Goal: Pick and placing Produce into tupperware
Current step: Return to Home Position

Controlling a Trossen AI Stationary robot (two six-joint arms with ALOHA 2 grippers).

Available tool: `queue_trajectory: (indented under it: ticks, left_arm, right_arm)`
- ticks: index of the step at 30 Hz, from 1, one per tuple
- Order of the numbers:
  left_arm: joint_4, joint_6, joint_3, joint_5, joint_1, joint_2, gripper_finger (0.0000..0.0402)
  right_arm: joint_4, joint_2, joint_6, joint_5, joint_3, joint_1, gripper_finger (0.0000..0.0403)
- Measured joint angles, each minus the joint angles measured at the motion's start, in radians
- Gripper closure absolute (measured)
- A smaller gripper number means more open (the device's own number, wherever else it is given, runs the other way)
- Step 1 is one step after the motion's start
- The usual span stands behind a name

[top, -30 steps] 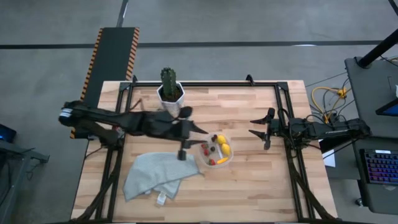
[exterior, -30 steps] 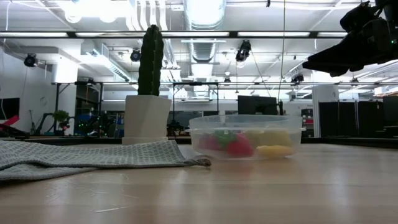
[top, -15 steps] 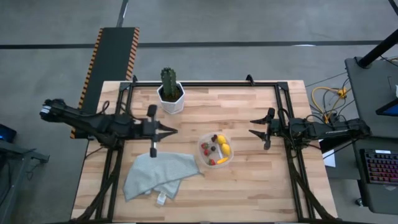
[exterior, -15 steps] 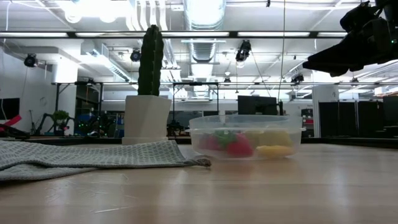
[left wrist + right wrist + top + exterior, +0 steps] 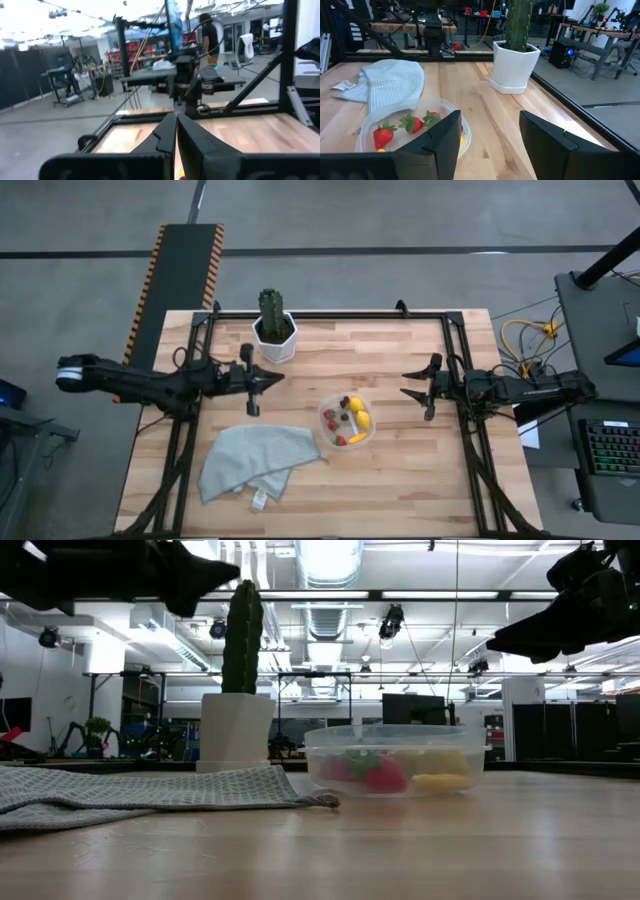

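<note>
Left arm (image 5: 150, 383), right arm (image 5: 520, 388) — slim, matte black, tapered jaws.

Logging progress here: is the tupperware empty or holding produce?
Holding produce: red strawberries and yellow lemons lie inside the tupperware.

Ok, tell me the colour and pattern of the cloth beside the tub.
Pale grey cloth, fine waffle weave; clearest in the right wrist view.

Left claw (image 5: 278, 376) fingers together; right claw (image 5: 403, 384) fingers apart.
</note>
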Motion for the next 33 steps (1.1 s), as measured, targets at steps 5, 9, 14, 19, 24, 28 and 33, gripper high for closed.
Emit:
queue_trajectory:
  ticks: [5,9,14,19,24,28,33]
  left_arm:
    - [-0.046,-0.008,0.005,0.066,0.072,-0.01,0.0402]
    - [-0.174,0.007,0.008,0.069,0.065,-0.111,0.0402]
    - [-0.426,0.006,0.006,-0.01,0.013,-0.302,0.0402]
    - [-0.584,0.008,0.001,-0.092,-0.067,-0.442,0.0401]
    - [-0.635,0.017,-0.065,-0.114,-0.12,-0.549,0.0401]
    - [-0.626,0.023,-0.14,-0.064,-0.131,-0.655,0.0401]
    - [-0.63,0.005,-0.19,0.016,-0.131,-0.763,0.0401]
  right_arm:
    - [0.004,0.0,0.004,0.0,0.0,0.0,0.0209]
    - [0.005,0.0,0.009,0.0,0.0,0.0,0.0209]
    - [0.005,0.001,0.011,0.0,0.0,0.0,0.0209]
    - [0.005,0.001,0.011,0.003,0.0,0.0,0.0209]
    - [0.017,0.001,0.011,0.025,0.0,0.0,0.0209]
    - [0.019,0.001,0.011,0.026,0.0,0.0,0.0209]
    - [0.021,0.001,0.011,0.026,0.0,0.0,0.0209]
